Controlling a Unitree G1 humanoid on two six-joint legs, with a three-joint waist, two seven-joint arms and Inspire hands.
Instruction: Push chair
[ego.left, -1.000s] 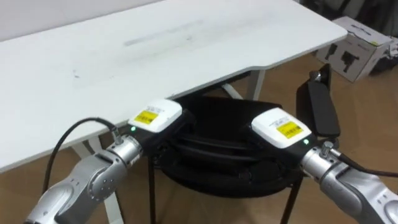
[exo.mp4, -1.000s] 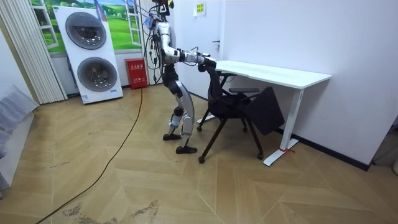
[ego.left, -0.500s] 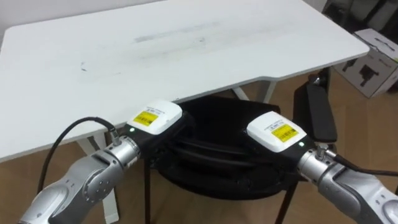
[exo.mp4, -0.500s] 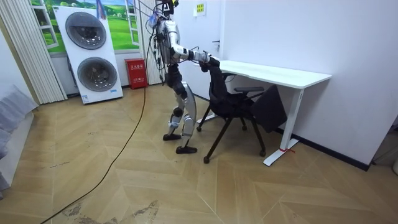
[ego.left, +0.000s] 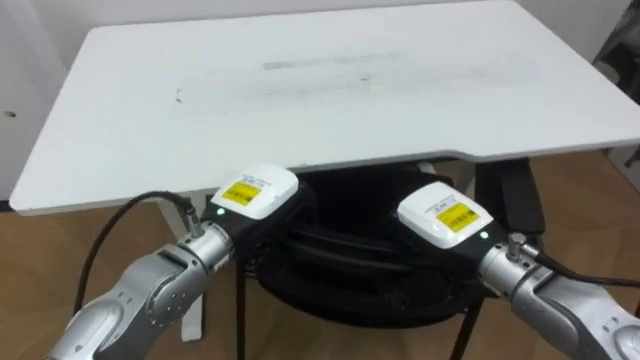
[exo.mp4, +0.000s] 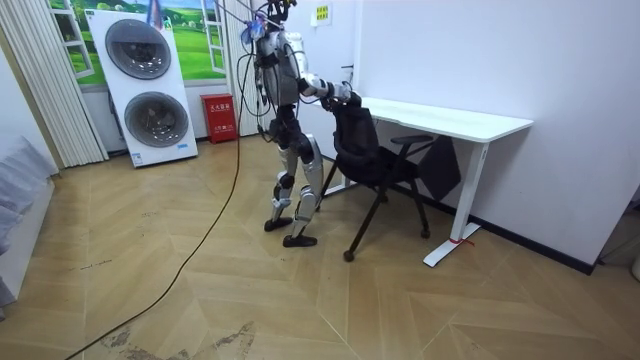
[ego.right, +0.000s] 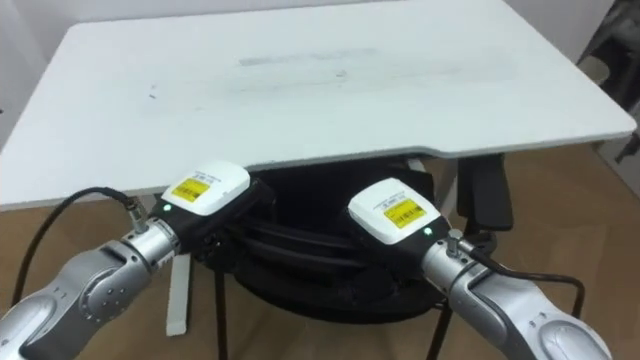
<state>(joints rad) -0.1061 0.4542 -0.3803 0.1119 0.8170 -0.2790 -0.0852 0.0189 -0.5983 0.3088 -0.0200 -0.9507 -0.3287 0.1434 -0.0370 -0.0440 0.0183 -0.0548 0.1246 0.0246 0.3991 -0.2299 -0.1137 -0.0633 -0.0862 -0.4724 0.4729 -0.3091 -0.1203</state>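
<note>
Now, at the desk: robot stands behind a black office chair (ego.left: 345, 250), both arms out, facing a white desk (ego.left: 300, 90).
Chair: seat partly under the desk's near edge, backrest toward the robot; one armrest (ego.left: 520, 195) shows to the robot's right, just below the desk edge.
Left hand (ego.left: 250, 192): set on the top of the backrest, left of centre; its fingers are lost against the black frame, so whether they clasp or lie flat cannot be told.
Right hand (ego.left: 445, 215): on the same top edge, right of centre; fingers likewise hidden.
Step in hand: driving the chair in under the desk, by appearances partway done.
Doing it well: press evenly through both hands so the chair runs straight and does not pivot; mind that the armrest clears the desk's underside.
</note>
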